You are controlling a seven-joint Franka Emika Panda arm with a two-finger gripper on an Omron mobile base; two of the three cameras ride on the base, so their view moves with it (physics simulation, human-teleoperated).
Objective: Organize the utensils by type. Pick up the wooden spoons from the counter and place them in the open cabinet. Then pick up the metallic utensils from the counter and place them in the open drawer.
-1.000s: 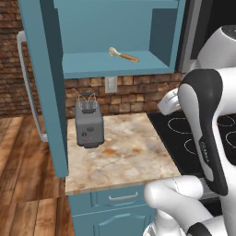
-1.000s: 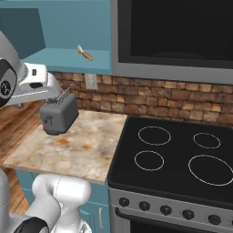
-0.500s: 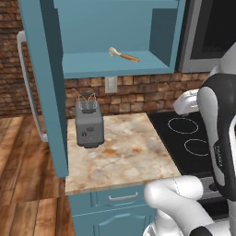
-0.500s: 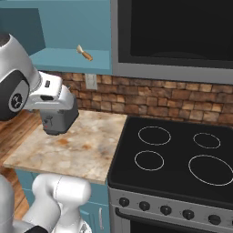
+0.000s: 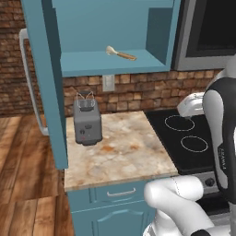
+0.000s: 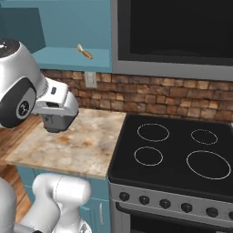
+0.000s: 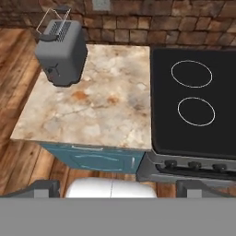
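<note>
One wooden spoon (image 5: 120,54) with a pale bowl and orange-brown handle lies on the shelf of the open cabinet (image 5: 152,60); the right base view has the same spoon (image 6: 84,52). The beige marbled counter (image 7: 106,110) carries no utensil that I can see. The metallic utensils and the open drawer are out of view. My gripper (image 7: 119,189) hangs high above the counter's front edge and looks down. Its fingertips (image 7: 44,188) stand far apart with nothing between them, so it is open.
A grey toaster (image 5: 87,122) stands at the back left of the counter, partly behind my hand in the right base view. The black stovetop (image 6: 177,150) adjoins the counter on the right. A closed teal drawer front (image 5: 115,193) sits under the counter. Wooden floor lies to the left.
The arm has swung: in the right base view the hand moved rightward in front of the toaster. The spoon and toaster have not moved.
</note>
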